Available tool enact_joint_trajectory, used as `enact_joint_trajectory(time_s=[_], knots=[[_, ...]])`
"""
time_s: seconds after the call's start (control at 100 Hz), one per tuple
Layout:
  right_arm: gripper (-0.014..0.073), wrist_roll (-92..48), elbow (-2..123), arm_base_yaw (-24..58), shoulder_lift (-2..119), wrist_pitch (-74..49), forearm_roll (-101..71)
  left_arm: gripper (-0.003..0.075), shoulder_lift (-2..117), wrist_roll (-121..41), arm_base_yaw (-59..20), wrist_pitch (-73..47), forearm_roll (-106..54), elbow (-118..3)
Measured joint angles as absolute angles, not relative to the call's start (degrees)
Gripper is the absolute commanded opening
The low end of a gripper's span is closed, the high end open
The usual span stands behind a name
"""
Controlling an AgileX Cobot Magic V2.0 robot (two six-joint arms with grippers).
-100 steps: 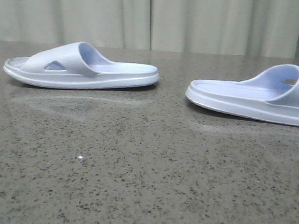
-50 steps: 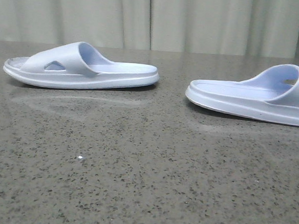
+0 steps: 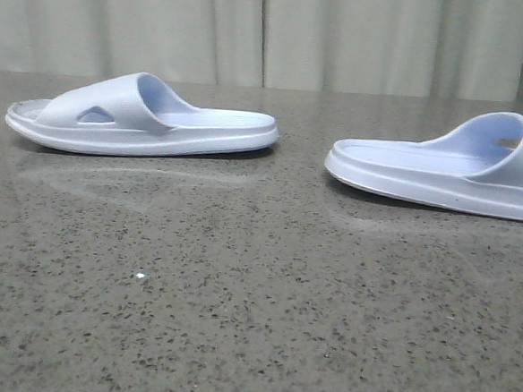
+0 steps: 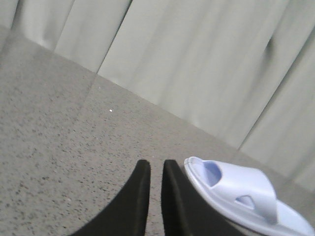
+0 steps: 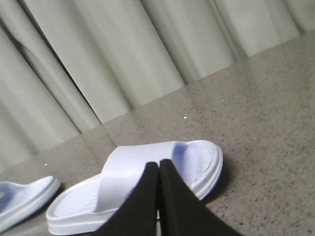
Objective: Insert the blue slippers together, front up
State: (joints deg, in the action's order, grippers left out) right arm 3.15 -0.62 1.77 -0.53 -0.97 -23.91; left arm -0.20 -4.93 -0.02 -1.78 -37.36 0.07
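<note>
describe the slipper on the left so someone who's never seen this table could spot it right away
On the dark speckled table, before the pale curtain, two blue slippers lie sole down, heels facing. The left slipper shows whole, its triangular strap cut-out facing the camera; the right slipper runs off the frame's edge.

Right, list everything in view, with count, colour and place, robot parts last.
blue slippers: two, pale lavender-blue, soles down on the table and apart; one at the left with its heel toward the middle, one at the right running off the frame edge.
table: one, dark grey speckled stone, filling the foreground.
curtain: pale grey-green folds, behind the table.
left end effector: black fingers nearly together with a narrow gap, holding nothing, above the table beside the left slipper.
right end effector: black fingers together, holding nothing, in front of the right slipper.
</note>
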Motion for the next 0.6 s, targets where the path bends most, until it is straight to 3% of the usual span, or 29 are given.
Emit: enact_joint_trajectory(time_s=[0.23,0.6], knots=[[-0.0076,3.34,7.67,1.77,3.73,-10.9,-22.87,0.0015,1.67,-4.82,-0.02,-9.22,-35.73,-7.26],[-0.0078,3.34,33.54,1.77,36.94,-32.67,-6.41,0.0016,32.43,-9.7,-0.02,-34.57,-19.05,-34.6]])
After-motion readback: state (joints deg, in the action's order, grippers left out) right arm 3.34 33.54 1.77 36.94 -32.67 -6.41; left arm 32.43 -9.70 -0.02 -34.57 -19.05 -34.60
